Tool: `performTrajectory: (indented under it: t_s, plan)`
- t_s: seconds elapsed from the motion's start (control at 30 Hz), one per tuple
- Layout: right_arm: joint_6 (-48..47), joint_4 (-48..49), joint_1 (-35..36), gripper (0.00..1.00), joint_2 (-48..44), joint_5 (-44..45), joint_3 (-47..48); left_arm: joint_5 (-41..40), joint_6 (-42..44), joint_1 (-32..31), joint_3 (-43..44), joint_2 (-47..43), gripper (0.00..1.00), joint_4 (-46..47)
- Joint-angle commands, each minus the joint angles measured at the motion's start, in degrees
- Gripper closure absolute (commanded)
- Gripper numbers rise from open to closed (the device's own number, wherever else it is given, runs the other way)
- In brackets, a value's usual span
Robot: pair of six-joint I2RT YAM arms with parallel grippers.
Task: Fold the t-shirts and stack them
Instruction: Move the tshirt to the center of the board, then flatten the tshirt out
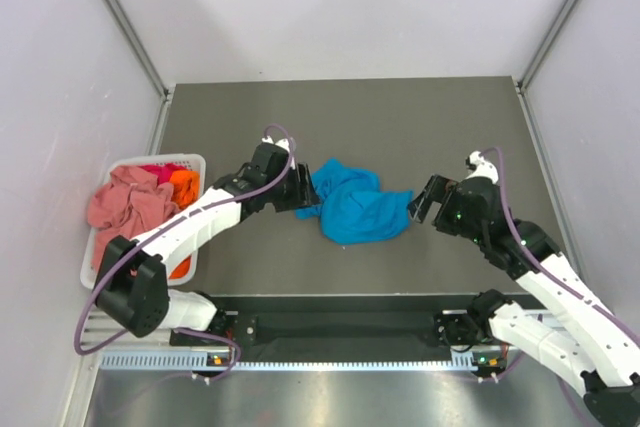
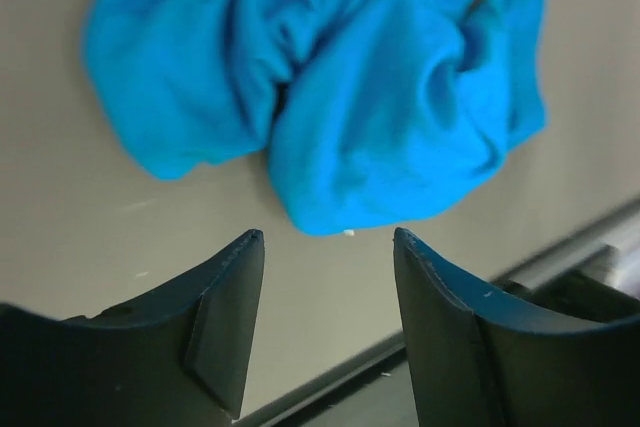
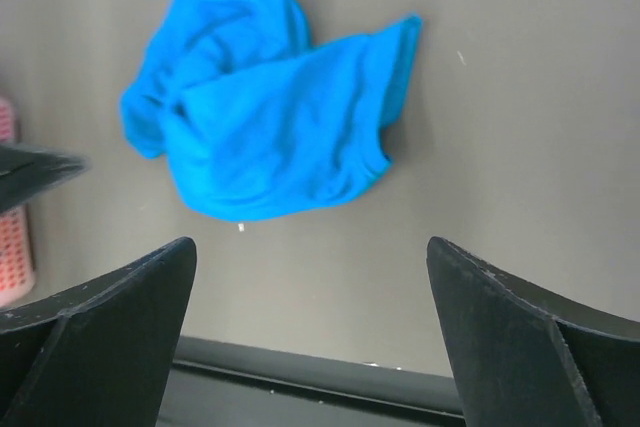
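Hidden: the left arm [image 1: 190, 225] crossed the near part of the white basket [image 1: 196, 161], so we could not see all of its contents.
Hard to make out: we could not count the garments in the basket. We made out a salmon-pink t-shirt [image 1: 125, 205], an orange one [image 1: 183, 185] and a red patch [image 1: 155, 171].
Cut off: each wrist view showed only the finger ends. The right wrist view held a pink strip at its left edge that we could not identify.
Turquoise t-shirt [image 1: 352, 205]: it lay crumpled and unfolded near the middle of the table, between the two grippers and well apart from the basket.
Left gripper [image 2: 327, 242]: its jaws were spread with nothing between them, just left of the turquoise t-shirt and not gripping it.
Right gripper [image 3: 310, 252]: its jaws were spread wide and empty, just right of the turquoise t-shirt.
Surface: the table [image 1: 400, 117] was a flat dark grey, with the basket at its left edge.
Room: we saw pale plain walls [image 1: 330, 7] on the left, far and right sides, with metal rails in the corners.
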Motion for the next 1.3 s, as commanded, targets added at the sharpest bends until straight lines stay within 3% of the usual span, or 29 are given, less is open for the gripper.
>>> performTrajectory:
  t_s: [0.0, 0.13, 0.23, 0.33, 0.67, 0.73, 0.77, 0.8, 0.83, 0.9, 0.93, 1.1, 1.27]
  plan:
    - [5.52, 3.24, 0.47, 0.02, 2.61, 2.64, -2.42, -9.63, 5.48, -0.33, 4.22, -1.89, 0.4, -6.83]
    - [6.67, 13.18, 0.56, 0.09, 9.11, -2.01, -7.34, -15.97, 6.0, -0.33, 2.74, -0.13, 0.39, -10.27]
    - [4.4, 18.46, 0.56, 0.26, 17.79, -2.99, -7.0, -11.85, 5.4, -0.33, 1.77, 3.55, 0.39, -6.68]
    - [2.63, 20.75, 0.47, 0.33, 21.68, -2.2, -6.82, -10.1, 4.52, -0.33, 1.24, 6.28, 0.39, -4.04]
    - [-1.24, 33.05, -5.06, 0.38, 32.15, -10.54, -10.6, -10.69, 5.3, -0.33, 5.1, 16.57, 0.45, -1.04]
    - [-1.85, 34.11, -5.68, 0.43, 33.64, -12.56, -10.78, -11.04, 5.48, -0.33, 6.5, 17.71, 0.64, -1.65]
    - [-2.29, 34.12, -5.86, 0.52, 34.0, -12.74, -10.6, -11.05, 5.48, -0.33, 6.77, 17.37, 0.74, -1.92]
    - [-2.73, 33.94, -6.21, 0.57, 34.26, -12.65, -9.73, -12.96, 5.65, -0.33, 7.82, 17.02, 0.91, -2.18]
    - [-3.78, 32.38, -7.17, 0.63, 34.18, -11.87, -8.94, -15.07, 6.09, -0.33, 8.78, 16.49, 1.0, -3.49]
    - [-5.1, 30.09, -8.23, 0.93, 32.6, -11.07, -5.35, -17.89, 7.49, -0.24, 13.77, 15.0, 1.0, -6.82]
    - [-6.15, 26.42, -9.19, 1.0, 31.72, -8.03, -3.59, -20.77, 8.02, -0.33, 15.89, 14.47, 1.0, -10.67]
    - [-8.27, 14.1, -9.73, 1.0, 20.66, 0.87, 9.16, -26.07, 8.73, -0.33, 28.63, 8.24, 1.0, -20.71]
    - [-8.18, 0.65, -9.81, 1.0, 8.11, 9.22, 18.2, -25.99, 6.54, -0.5, 31.55, -2.73, 1.0, -25.47]
